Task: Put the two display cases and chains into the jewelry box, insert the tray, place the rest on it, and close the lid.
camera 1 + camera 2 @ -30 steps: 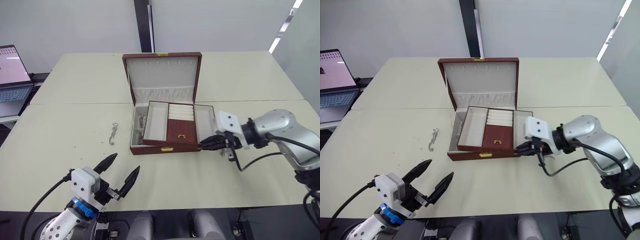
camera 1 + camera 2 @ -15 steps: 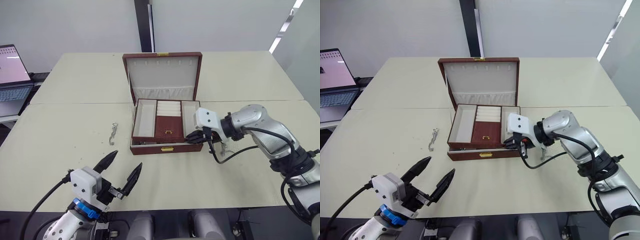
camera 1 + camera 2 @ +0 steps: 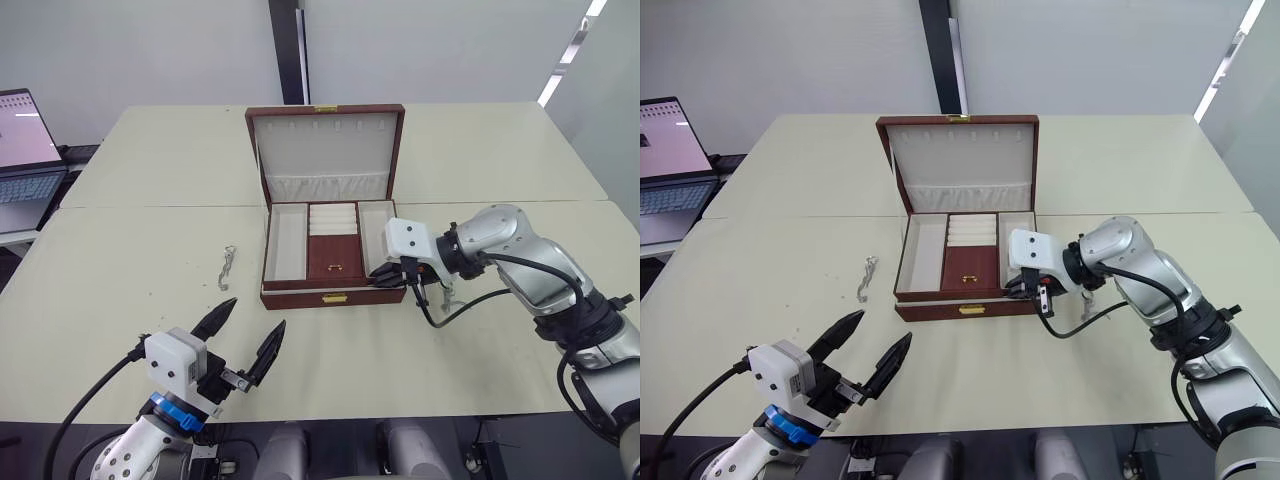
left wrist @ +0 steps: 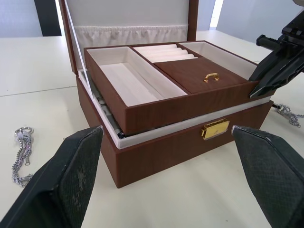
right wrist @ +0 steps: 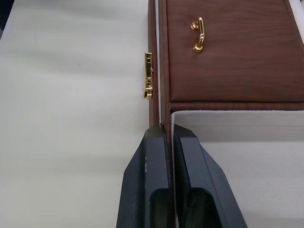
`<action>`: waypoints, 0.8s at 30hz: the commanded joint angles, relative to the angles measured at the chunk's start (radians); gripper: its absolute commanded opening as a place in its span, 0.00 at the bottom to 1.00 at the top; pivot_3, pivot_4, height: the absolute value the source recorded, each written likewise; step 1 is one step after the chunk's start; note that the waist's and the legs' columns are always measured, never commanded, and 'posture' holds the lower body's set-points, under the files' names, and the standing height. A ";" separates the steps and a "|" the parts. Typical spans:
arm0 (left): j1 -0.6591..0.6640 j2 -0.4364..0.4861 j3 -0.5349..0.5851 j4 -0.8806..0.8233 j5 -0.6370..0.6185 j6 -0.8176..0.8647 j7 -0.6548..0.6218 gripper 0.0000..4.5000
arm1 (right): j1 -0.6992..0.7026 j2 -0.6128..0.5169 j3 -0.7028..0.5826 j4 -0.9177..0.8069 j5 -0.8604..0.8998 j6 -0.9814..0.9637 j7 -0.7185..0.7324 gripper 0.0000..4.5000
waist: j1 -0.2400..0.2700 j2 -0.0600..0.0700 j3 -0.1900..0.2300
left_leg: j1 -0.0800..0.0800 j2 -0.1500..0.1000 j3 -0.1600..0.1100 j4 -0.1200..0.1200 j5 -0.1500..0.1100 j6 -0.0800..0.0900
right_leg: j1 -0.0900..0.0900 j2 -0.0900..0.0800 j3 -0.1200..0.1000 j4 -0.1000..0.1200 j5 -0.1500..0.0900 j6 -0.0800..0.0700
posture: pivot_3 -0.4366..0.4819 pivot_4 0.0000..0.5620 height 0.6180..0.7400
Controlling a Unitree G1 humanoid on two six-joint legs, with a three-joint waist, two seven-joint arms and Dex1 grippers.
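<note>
The tray has been moved over the box, still pinched by the right gripper; seating remains. The left gripper is spread, idle.

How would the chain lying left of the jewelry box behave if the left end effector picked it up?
The chain would probably go limp and dangle, since it lies in a loose, kinked line on the table. It looks thin and light, so the wide-open left end effector might let it slip.

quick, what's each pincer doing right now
Left pincer: open, holding nothing.
Right pincer: shut on the tray's front wall.
</note>
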 commanded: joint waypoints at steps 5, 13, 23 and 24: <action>0.001 0.008 0.007 -0.043 -0.005 0.003 0.010 1.00 | -0.049 0.015 0.011 0.013 -0.024 -0.011 0.017 0.00 | 0.000 0.000 0.000 | 0.000 0.000 0.000 0.000 0.000 0.000 | 0.000 0.000 0.000 0.000 0.000 0.000 | 0.48 0.27 1.00; -0.002 0.002 -0.003 -0.037 0.006 0.002 0.020 1.00 | -0.064 0.030 0.012 0.062 -0.050 -0.029 0.028 0.00 | 0.000 0.000 0.000 | 0.000 0.000 0.000 0.000 0.000 0.000 | 0.000 0.000 0.000 0.000 0.000 0.000 | 0.48 0.27 1.00; 0.005 0.000 -0.004 -0.035 0.011 -0.007 0.020 1.00 | -0.073 0.033 -0.037 0.033 0.009 0.012 0.055 0.29 | 0.000 0.000 0.000 | 0.000 0.000 0.000 0.000 0.000 0.000 | 0.000 0.000 0.000 0.000 0.000 0.000 | 0.48 0.27 1.00; 0.005 0.000 -0.004 -0.035 0.011 -0.007 0.021 1.00 | -0.074 0.032 -0.052 0.025 0.026 0.022 0.060 0.34 | 0.000 0.000 0.000 | 0.000 0.000 0.000 0.000 0.000 0.000 | 0.000 0.000 0.000 0.000 0.000 0.000 | 0.48 0.27 1.00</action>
